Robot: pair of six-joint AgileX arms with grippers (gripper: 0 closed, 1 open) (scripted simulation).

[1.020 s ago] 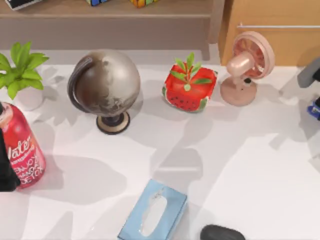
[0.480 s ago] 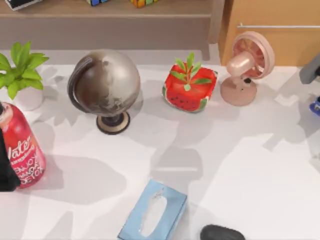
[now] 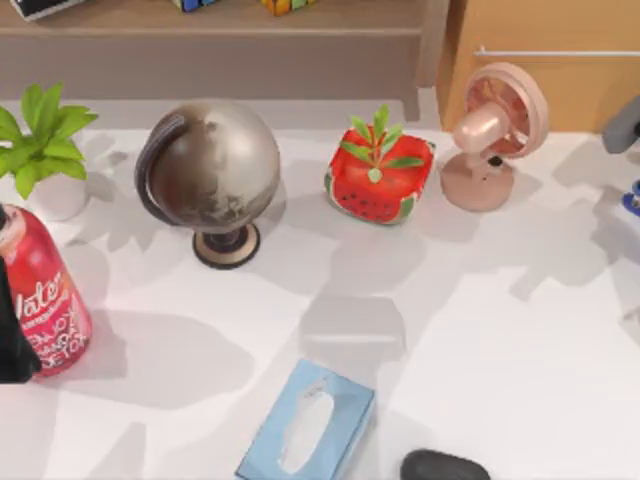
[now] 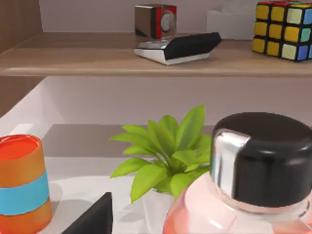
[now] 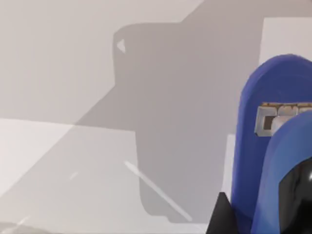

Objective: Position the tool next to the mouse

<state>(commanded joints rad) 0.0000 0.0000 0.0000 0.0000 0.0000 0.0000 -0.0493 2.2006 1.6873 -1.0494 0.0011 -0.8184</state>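
I work at a white table (image 3: 520,360) with a wooden shelf (image 3: 220,20) at the far side. My right gripper (image 5: 273,214) is at the far right edge, up off the table, closed around the tool (image 5: 273,146). The mouse (image 3: 445,467) sits at the near edge, well apart. The tissue box (image 3: 305,425) is just left of it, so I could bump it or drop the tool. My left arm (image 3: 12,340) rests at the left.

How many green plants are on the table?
2: a leafy plant at the table's far left, and a sprig in the watermelon pot between globe and fan.
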